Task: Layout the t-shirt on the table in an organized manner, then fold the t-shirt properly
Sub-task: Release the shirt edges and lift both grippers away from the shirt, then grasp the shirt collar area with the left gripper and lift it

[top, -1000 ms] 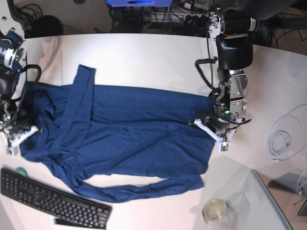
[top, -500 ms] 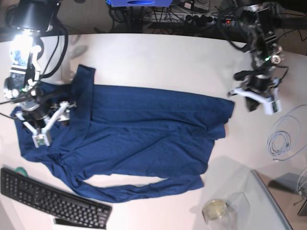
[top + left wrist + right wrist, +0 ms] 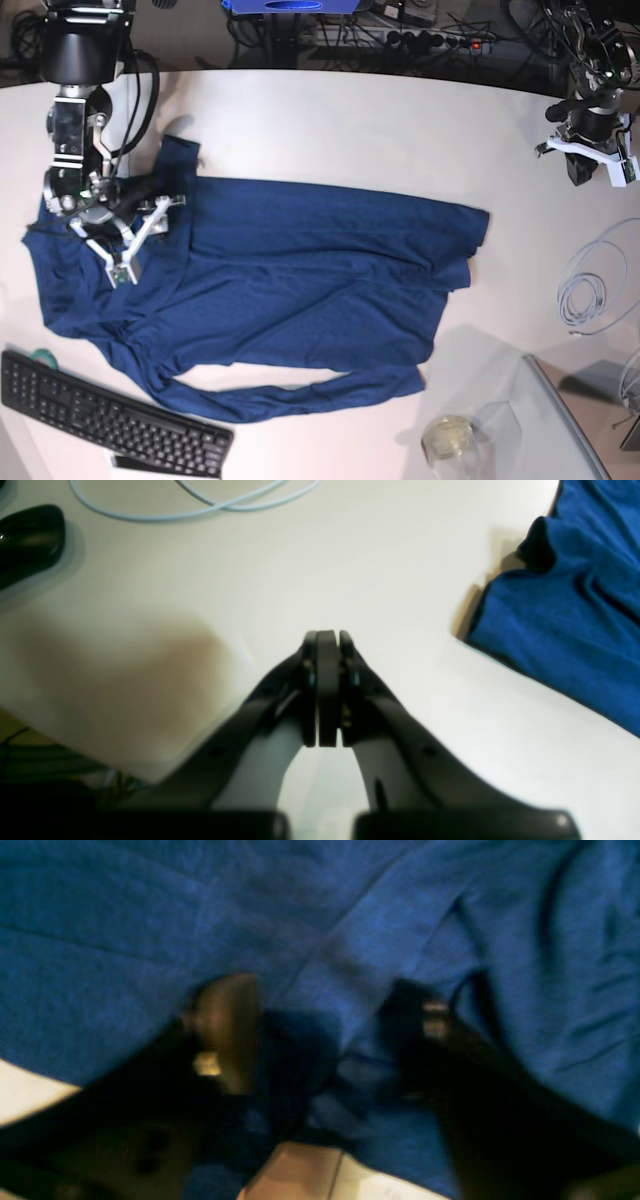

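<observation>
Since half a second ago the left gripper (image 3: 597, 166) has drawn further toward the far right edge of the table (image 3: 330, 120), and the right gripper (image 3: 138, 232) has shifted a little farther along the t-shirt (image 3: 300, 290). The left gripper's fingers are pressed together on nothing, over bare white tabletop, well apart from the shirt's right hem. The right gripper's fingers stand spread over the cloth near the upturned sleeve; the wrist view is too blurred to tell whether any fabric is pinched. The shirt lies spread across the middle, its near sleeve close to the keyboard (image 3: 105, 415). Open table lies far of the shirt and to its right, up to a coiled cable (image 3: 590, 290).
</observation>
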Available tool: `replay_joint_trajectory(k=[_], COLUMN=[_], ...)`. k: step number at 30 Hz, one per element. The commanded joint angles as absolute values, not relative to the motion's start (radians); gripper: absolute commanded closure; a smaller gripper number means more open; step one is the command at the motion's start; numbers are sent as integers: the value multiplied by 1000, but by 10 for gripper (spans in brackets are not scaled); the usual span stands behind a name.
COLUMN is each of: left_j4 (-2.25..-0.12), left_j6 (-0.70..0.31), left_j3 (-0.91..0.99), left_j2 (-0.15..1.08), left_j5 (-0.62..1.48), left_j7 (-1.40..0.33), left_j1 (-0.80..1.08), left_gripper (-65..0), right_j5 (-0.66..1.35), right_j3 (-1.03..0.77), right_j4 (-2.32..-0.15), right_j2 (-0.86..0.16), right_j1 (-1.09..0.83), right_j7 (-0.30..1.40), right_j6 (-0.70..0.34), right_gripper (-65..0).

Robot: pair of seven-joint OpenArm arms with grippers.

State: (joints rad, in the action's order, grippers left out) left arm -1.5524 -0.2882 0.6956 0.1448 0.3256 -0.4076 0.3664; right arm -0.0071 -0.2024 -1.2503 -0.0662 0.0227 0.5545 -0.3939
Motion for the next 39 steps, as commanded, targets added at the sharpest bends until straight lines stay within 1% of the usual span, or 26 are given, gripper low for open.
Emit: replay_joint_trajectory(k=[1, 2, 3, 4, 5, 7, 12, 15, 17, 19, 23, 27, 33, 35, 36, 37, 39], left_j4=[-1558, -1555, -1554, -1554, -1554, -1554, -1554, -1555, -1557, -1564, -1566, -1564, -1564, -1561, -1557, -1554, -1537], left_j6=[-285, -285, -285, -285, -285, -285, -285, -285, -285, -285, -285, -282, -282, -282, -282, -282, -282], left_j3=[704, 704, 704, 704, 704, 704, 696, 673, 618, 524, 308, 113, -51, -110, -139, -166, -228], left_j2=[159, 160, 160, 160, 160, 162, 163, 163, 165, 165, 165, 157, 88, 68, 64, 56, 38], left_j5=[332, 332, 332, 332, 332, 332, 331, 331, 331, 331, 331, 331, 331, 331, 331, 331, 331], left_j7=[-386, -386, -386, -386, -386, -386, -386, -386, -386, -386, -386, -386, -386, -386, -386, -386, -386], left_j1=[369, 369, 369, 369, 369, 367, 357, 344, 346, 348, 329, 274, 177, 150, 137, 122, 97], left_gripper=[0, 0, 0, 0, 0, 0, 0, 0, 0, 0, 0, 0, 0, 0, 0, 0, 0], right_j5=[1, 1, 1, 2, 2, 2, 2, 2, 2, 2, -1, -1, 1, 1, 1, 1, -2], right_j3=[-203, -203, -203, -203, -203, -202, -202, -202, -203, -200, -157, -59, 16, 18, 16, 16, -1], right_j4=[-1274, -1277, -1290, -1311, -1349, -1443, -1698, -1782, -1807, -1810, -1810, -1787, -1710, -1712, -1715, -1724, -1744], right_j2=[-74, -74, -74, -73, -73, -65, -44, -44, -44, -44, -47, -47, -44, -44, -44, -51, -64], right_j1=[36, 27, 16, 2, -22, -79, -246, -357, -415, -444, -469, -449, -372, -369, -369, -371, -398], right_j7=[538, 538, 538, 538, 538, 538, 539, 539, 533, 538, 538, 536, 538, 538, 539, 539, 539], right_j6=[-395, -397, -397, -397, -397, -397, -404, -507, -601, -698, -698, -698, -698, -698, -698, -698, -698], right_gripper=[-165, -66, 0, 0, -18, 0, -3, -3, -3, -3, -5, -5, -8, -26, -57, -96, -210])
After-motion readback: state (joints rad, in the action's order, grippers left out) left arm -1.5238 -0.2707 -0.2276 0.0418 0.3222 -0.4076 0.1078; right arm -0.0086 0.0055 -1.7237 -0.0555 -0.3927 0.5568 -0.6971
